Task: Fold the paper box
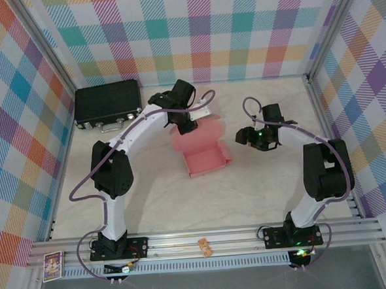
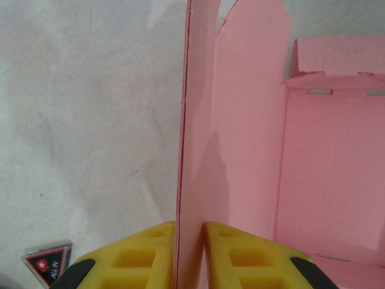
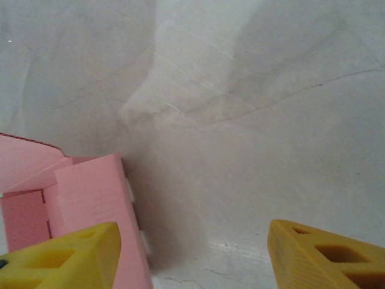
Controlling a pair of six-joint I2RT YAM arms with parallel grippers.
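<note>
a: left gripper point(image 2: 190, 232) clamps the front flap of the paper box's open lid. the rest of the box lies to its right, mid table point(image 1: 262, 199).
b: right gripper point(image 3: 194, 235) gapes wide, box just beside one finger point(image 3: 72, 250). left arm's nearer.

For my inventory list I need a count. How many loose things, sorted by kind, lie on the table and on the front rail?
paper box: 1
black case: 1
small printed packet: 1
picture card on the rail: 1
small orange item on the rail: 1
Total: 5
</note>
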